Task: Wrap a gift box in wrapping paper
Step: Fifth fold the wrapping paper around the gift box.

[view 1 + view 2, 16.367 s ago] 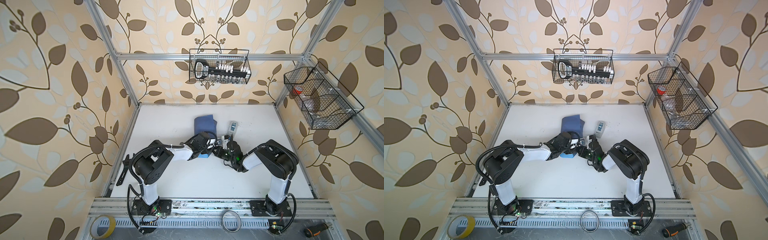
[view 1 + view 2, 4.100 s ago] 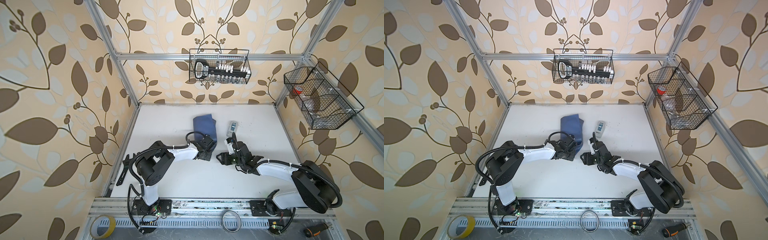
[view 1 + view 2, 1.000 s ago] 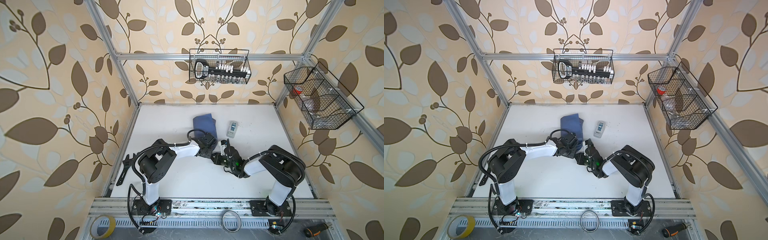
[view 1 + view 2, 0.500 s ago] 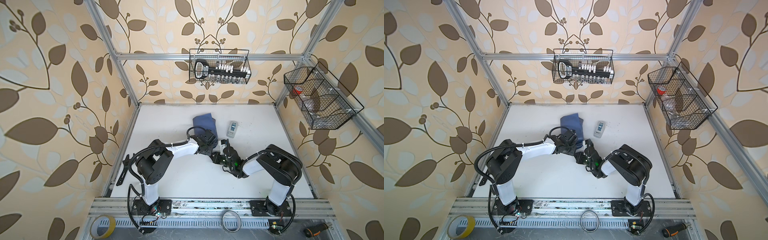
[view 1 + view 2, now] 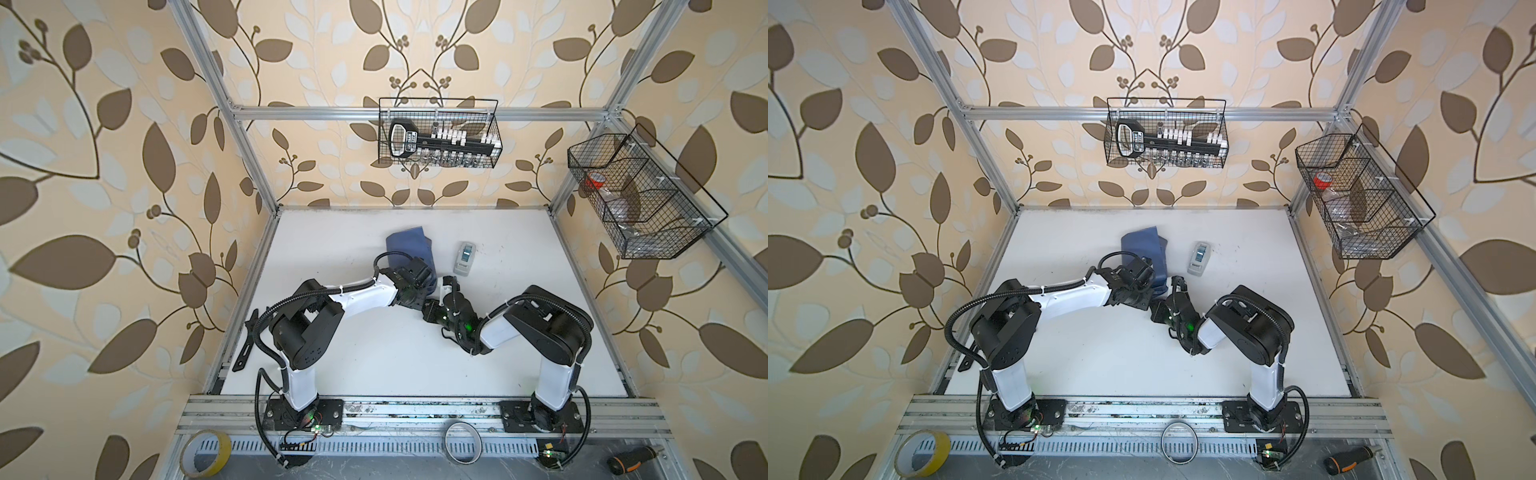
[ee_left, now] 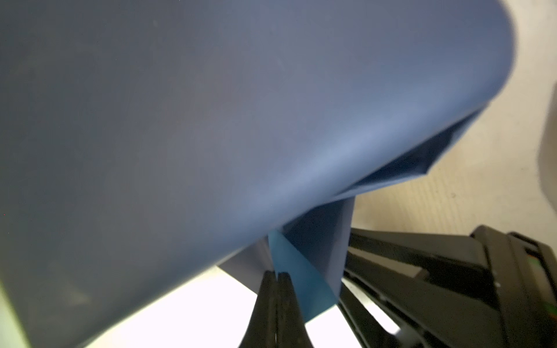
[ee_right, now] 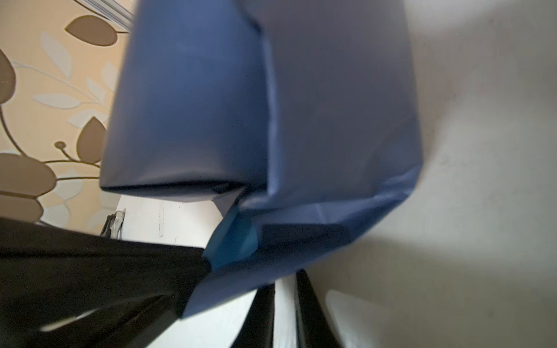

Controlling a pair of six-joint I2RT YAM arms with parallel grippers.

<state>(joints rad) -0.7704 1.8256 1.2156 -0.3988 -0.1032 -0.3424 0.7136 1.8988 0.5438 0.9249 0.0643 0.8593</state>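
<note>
The wrapping paper (image 5: 409,249) (image 5: 1142,247) lies folded into a slate-blue bundle at the back middle of the table. The gift box is hidden. In the left wrist view the paper (image 6: 211,120) fills the frame, and a light blue flap (image 6: 298,286) hangs at its lower edge. My left gripper (image 6: 277,277) (image 5: 429,276) is shut, with its tips touching that edge beside the flap. My right gripper (image 7: 284,281) (image 5: 446,286) sits close to the same corner of the paper (image 7: 331,105). Its fingers stand a narrow gap apart, with bare table between them and one tip under the paper's edge.
A grey-white tape dispenser (image 5: 464,258) lies just right of the paper. Wire baskets hang on the back wall (image 5: 439,137) and the right wall (image 5: 640,199). A black tool (image 5: 248,345) lies at the table's left edge. Tape rolls (image 5: 206,453) and a screwdriver (image 5: 631,457) lie on the front rail.
Four seconds ago my right arm reached out beside the tape dispenser; it has come back to the paper. In the last second my left gripper edged toward the back.
</note>
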